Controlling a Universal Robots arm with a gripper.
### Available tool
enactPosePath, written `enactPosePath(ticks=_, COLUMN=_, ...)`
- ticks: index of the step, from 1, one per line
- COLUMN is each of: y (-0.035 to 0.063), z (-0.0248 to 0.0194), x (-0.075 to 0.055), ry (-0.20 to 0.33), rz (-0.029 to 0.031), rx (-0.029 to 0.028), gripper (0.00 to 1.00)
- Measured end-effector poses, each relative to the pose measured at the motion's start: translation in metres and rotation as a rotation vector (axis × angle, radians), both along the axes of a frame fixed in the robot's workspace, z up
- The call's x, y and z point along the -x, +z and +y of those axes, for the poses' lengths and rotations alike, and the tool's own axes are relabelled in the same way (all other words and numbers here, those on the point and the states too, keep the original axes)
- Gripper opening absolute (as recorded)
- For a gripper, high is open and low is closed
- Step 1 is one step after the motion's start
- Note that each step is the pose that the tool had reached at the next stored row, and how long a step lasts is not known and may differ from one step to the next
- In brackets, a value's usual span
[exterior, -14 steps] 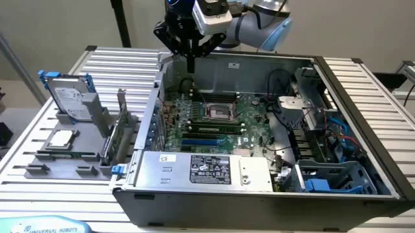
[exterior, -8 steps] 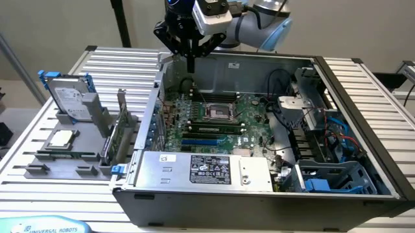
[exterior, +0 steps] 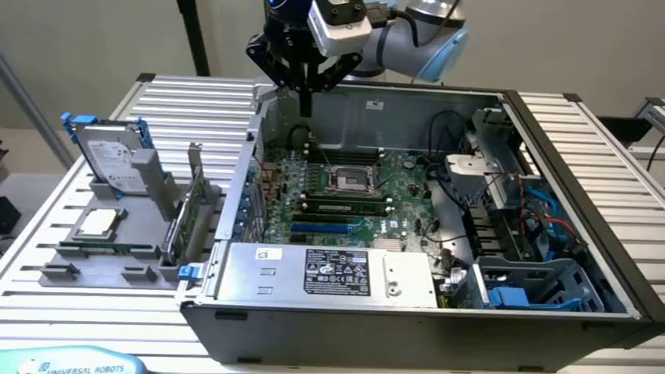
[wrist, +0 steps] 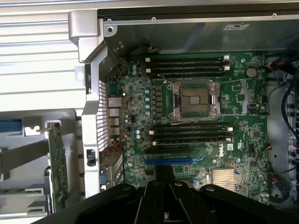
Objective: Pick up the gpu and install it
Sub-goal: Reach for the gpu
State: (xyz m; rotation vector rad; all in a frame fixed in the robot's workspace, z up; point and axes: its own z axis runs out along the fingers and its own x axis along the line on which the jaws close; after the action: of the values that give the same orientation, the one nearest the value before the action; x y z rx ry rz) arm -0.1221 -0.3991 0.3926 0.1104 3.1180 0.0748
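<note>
The tool (exterior: 307,105) hangs in the upper middle of the exterior view, above the rear wall of the open computer case (exterior: 416,331), its fingers pressed together and pinching nothing. In the wrist view the tool (wrist: 163,179) sits over the green motherboard (wrist: 201,121), close to the blue slot (wrist: 168,161). The gpu (exterior: 185,222) stands on edge in a gray holder (exterior: 104,269) at the middle left of the exterior view, just outside the case's side wall and well apart from the tool. In the wrist view the gpu (wrist: 57,163) appears as a thin green board beyond the case's perforated panel. A silver hard drive with blue rails (exterior: 109,156) stands farther back in the holder, which rests on the slatted desk (exterior: 187,97).
</note>
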Motion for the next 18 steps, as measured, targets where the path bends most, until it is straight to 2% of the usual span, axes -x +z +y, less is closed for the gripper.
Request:
enactPosePath(ticks=4, y=-0.0003, z=-0.0054, x=0.013, ry=0.0, rz=0.0, rx=-0.0001, gripper=0.11)
enactPosePath(ticks=14, y=-0.0015, z=-0.0271, x=0.059, ry=0.0, rz=-0.0007, rx=-0.0002, gripper=0.11)
enactPosePath(ticks=18, y=-0.0043, z=-0.0322, x=0.077, ry=0.0, rz=-0.0007, rx=-0.0001, gripper=0.11)
